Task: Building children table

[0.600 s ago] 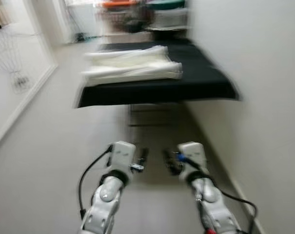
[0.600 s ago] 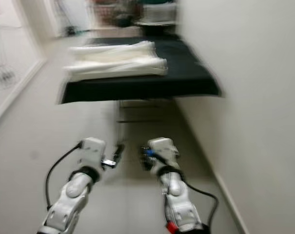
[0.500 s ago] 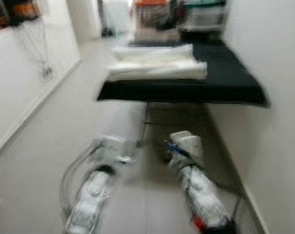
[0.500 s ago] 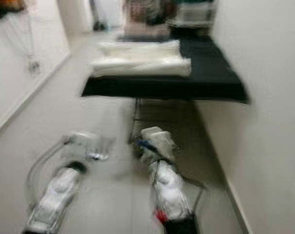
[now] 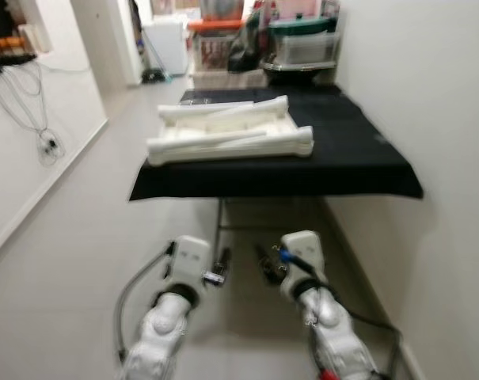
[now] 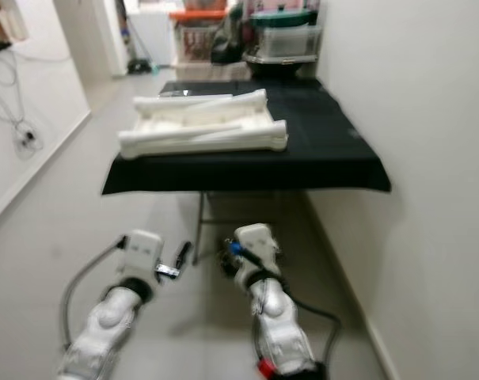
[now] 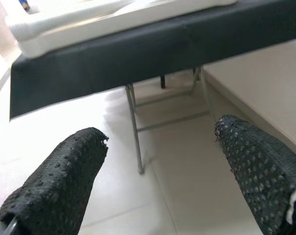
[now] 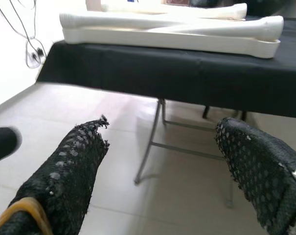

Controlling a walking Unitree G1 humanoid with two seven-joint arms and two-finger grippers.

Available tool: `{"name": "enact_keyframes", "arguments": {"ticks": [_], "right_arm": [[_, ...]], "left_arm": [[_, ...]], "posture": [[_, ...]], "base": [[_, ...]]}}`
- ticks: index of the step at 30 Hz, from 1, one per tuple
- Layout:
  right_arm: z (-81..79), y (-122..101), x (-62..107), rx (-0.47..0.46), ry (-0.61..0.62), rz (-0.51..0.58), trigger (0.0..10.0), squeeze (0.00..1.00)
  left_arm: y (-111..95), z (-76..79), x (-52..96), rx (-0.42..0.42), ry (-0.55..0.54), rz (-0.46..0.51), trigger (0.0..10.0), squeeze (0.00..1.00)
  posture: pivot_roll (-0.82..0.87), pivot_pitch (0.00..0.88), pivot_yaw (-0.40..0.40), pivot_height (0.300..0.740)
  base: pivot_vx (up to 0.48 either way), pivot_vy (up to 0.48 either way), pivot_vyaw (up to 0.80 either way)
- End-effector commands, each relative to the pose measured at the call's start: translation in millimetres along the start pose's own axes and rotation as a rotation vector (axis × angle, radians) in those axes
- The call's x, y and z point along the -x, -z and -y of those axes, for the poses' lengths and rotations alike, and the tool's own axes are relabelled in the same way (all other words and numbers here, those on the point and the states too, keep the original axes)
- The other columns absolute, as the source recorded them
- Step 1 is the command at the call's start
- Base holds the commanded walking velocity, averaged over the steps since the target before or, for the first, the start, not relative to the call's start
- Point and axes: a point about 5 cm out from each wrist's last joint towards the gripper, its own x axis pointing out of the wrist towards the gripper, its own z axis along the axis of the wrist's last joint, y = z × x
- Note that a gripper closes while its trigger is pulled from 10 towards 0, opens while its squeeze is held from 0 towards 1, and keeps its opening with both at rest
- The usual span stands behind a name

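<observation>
So I'm standing in front of a worktop (image 5: 358, 158) draped in black cloth, pushed against the wall on my right. The white children table parts (image 5: 227, 136) are lying on top, toward its left side. My left gripper (image 5: 221, 262) and right gripper (image 5: 264, 264) are both held a little above table height in front of it, fingers spread wide, nothing in them. Storage bins (image 5: 302, 43) sit at the far end.
</observation>
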Motion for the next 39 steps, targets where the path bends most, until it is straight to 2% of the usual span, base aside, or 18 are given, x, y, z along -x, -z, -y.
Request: {"name": "enact_keyframes", "arguments": {"ticks": [1,16,36,39], "right_arm": [[6.3,3.7,1.7,0.001,0.020,-0.015,10.0,0.00],[7.0,4.2,0.8,-0.007,0.022,-0.016,10.0,0.00],[7.9,3.6,0.7,-0.013,0.025,-0.015,10.0,0.00],[8.3,3.8,1.0,-0.012,0.026,-0.015,10.0,0.00]], "left_arm": [[-0.5,6.0,-0.3,0.004,0.019,0.001,10.0,0.00],[-0.5,5.9,-1.3,0.002,0.021,0.001,10.0,0.00],[-1.9,6.0,-1.2,0.006,0.018,0.001,10.0,0.00],[-1.5,6.3,-1.2,0.009,0.014,-0.001,10.0,0.00]], "posture": [[-0.02,0.000,0.009,0.740],[-0.02,0.000,0.011,0.740],[-0.02,0.000,0.011,0.740],[-0.02,0.000,0.011,0.740]], "base": [[0.322,0.000,0.00],[0.307,0.000,0.00],[0.395,0.000,0.00],[0.082,0.000,0.00]]}}
